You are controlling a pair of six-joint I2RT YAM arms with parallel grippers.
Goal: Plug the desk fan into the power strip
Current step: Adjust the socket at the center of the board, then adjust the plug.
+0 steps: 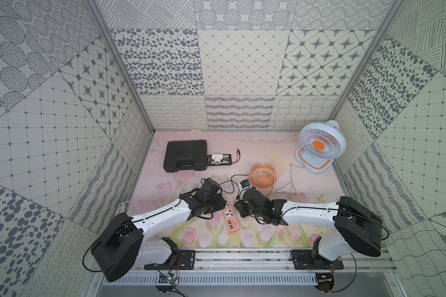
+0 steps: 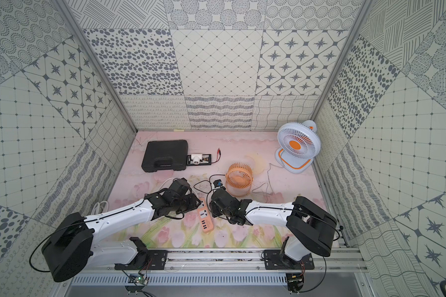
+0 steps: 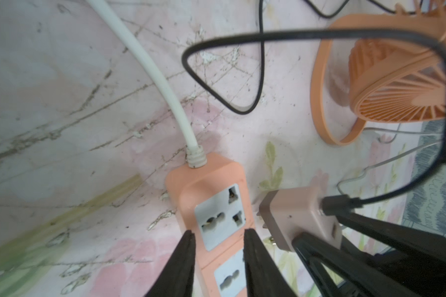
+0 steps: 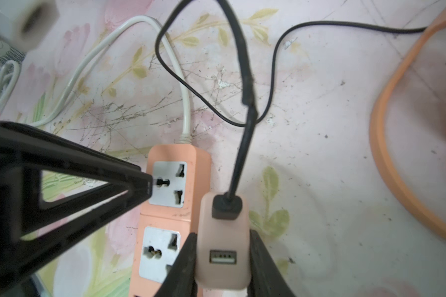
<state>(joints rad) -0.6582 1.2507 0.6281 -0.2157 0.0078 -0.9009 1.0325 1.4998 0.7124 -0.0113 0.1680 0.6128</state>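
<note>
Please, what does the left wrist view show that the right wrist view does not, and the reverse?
Only the left wrist view shows the ribbed grille of the small orange plastic fan and the metal prongs of the pink plug adapter, outside any socket. Only the right wrist view shows loops of white cord and a blurred white block. Both show the flat peach-orange power strip, its white cord, the adapter's black cable, the right gripper clamping the adapter, and the left gripper at the strip.

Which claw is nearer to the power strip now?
Left. The left claw straddles the power strip; the right claw holds a pink adapter beside it.
</note>
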